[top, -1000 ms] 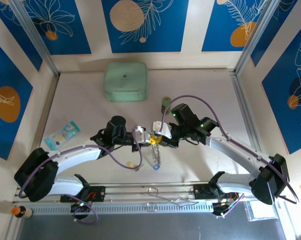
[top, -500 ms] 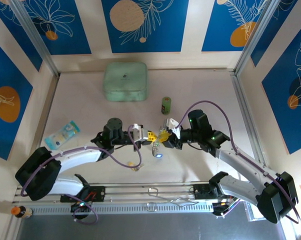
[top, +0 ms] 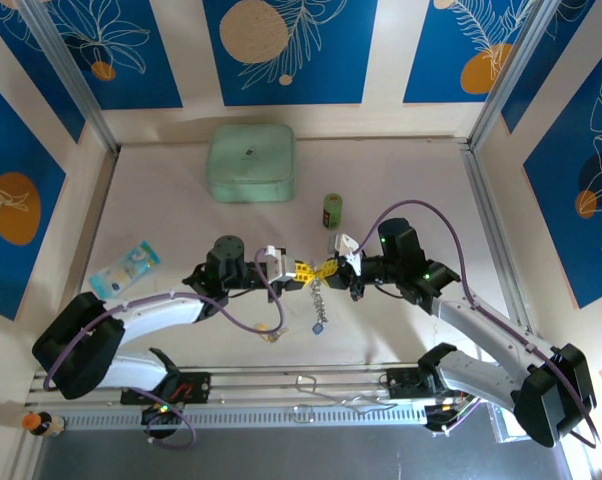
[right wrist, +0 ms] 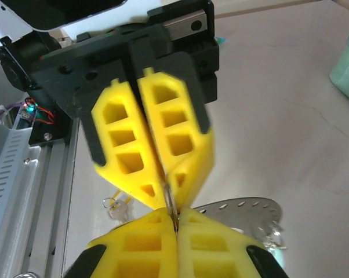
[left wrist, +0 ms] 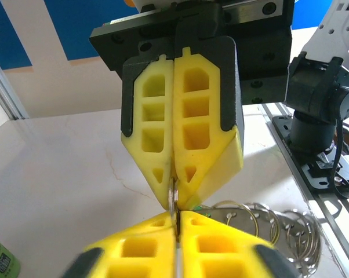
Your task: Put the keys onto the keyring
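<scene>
Keyring, a silvery strip with thin rings through its holes, hangs over the worktop's middle, clamped by my left jaws and my right jaws. Its gripped stretch is hidden inside them.

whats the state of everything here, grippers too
left gripper: shut on keyring
right gripper: shut on keyring
keyring: pinched by both grippers, hanging below them
blue key: hanging at keyring's lower end
loose key: lying apart from keyring
green cylinder: upright
box: closed
packet: lying flat
</scene>
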Tool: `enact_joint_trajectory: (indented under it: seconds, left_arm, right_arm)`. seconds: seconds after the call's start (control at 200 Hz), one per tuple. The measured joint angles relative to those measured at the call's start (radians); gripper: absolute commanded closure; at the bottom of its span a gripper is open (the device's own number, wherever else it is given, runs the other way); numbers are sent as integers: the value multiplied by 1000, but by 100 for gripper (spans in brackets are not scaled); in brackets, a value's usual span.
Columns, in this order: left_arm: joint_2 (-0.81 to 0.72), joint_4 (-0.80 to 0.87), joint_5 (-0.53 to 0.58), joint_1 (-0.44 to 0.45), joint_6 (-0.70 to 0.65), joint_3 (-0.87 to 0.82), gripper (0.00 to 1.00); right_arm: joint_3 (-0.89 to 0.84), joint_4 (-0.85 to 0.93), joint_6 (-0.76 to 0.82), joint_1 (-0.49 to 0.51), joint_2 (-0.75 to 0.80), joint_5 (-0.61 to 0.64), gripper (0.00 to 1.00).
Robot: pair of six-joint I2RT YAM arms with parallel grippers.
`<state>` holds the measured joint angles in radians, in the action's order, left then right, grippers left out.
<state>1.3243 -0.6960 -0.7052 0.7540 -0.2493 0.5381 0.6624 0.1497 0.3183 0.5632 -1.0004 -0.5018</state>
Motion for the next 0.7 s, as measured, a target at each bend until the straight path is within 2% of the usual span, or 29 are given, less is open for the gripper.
enact_joint_trajectory:
  seconds: [0.23, 0.465, 0.57, 0.64, 0.7]
  left_arm:
    - [-1, 113, 19, 1, -51, 38, 77]
    - [-1, 230, 25, 1, -114, 79, 87]
    - [-1, 265, 25, 1, -129, 79, 100]
    - [-1, 278, 24, 2, -134, 79, 100]
    - [-1, 280, 25, 2, -135, 79, 100]
  right_arm:
    - [117, 205, 126, 39, -63, 88, 100]
    - [272, 414, 255, 96, -151, 226, 100]
    - [321, 483, 294, 124, -193, 272, 100]
    - [335, 502, 308, 130, -208, 283, 100]
    - [334, 501, 307, 130, -208, 282, 89]
